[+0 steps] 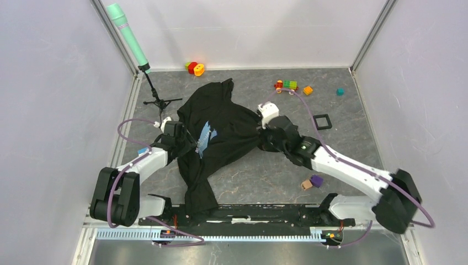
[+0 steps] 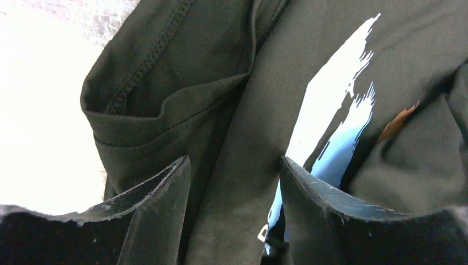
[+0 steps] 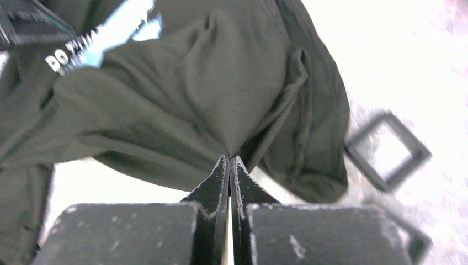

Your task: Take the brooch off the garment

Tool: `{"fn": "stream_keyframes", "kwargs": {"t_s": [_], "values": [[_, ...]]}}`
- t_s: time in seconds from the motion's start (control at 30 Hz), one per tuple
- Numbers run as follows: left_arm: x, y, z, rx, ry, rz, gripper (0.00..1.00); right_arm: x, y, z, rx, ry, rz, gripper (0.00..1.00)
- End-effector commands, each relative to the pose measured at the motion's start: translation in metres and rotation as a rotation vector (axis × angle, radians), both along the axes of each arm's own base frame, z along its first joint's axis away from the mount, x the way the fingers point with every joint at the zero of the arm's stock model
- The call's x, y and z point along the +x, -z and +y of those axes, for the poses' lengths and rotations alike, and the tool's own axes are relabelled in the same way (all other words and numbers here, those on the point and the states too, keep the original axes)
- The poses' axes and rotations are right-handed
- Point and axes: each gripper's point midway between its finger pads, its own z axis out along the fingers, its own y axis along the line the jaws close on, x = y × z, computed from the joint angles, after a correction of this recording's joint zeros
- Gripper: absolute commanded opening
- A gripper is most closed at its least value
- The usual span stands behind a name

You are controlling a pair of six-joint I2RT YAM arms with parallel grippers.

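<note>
Black garment (image 1: 221, 124): soft, limp, light T-shirt, crumpled mid-table; likely to drag and bunch instead of sliding as one piece
Brooch: by judgement small, rigid and sharp-pinned; not surely identified in any view
Orange-brown sliver (image 2: 396, 122): lies in a fold just beside the white and blue print; brooch or printed ink, cannot tell
Hold point: judged best on the pin's hard body, with the cloth held flat close beside it so the pull does not tear the knit
Left gripper (image 2: 234, 163): jaws apart, straddling a fold at the print's edge, nothing clamped
Right gripper (image 3: 229, 159): jaws closed on a pinch of the garment's right side, cloth drawn to a peak
Table (image 1: 259, 176): grey, marbled, flat
Room: pale walls on three sides; toy blocks (image 1: 287, 85) along the far edge; black square frame (image 1: 322, 121) near the shirt's right side; green microphone (image 1: 128, 36) on a stand, far left
</note>
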Motion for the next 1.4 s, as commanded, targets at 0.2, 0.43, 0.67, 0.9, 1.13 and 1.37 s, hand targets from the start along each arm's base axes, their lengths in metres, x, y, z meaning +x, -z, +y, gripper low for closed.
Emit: {"fn": "stream_keyframes", "kwargs": {"t_s": [0.2, 0.43, 0.67, 0.9, 1.13, 1.37], "values": [[0.029, -0.017, -0.006, -0.04, -0.033, -0.087, 0.63, -0.071, 0.003, -0.095, 0.137, 0.215, 0.032, 0.0], [0.038, -0.015, -0.032, -0.118, 0.101, -0.095, 0.19, -0.144, 0.009, -0.027, 0.306, -0.323, 0.212, 0.0], [0.037, -0.019, -0.005, 0.008, 0.021, -0.091, 0.02, -0.183, 0.085, -0.033, 0.104, -0.41, 0.406, 0.0], [0.046, -0.009, 0.022, 0.028, -0.159, -0.053, 0.02, -0.138, 0.118, -0.063, -0.103, -0.136, 0.355, 0.0], [0.093, -0.025, 0.049, 0.041, -0.286, -0.098, 0.02, -0.072, 0.108, -0.097, -0.06, 0.217, 0.224, 0.0], [0.103, -0.099, 0.023, 0.002, -0.139, -0.226, 0.35, -0.04, 0.073, -0.072, -0.052, 0.094, 0.172, 0.48]]}}
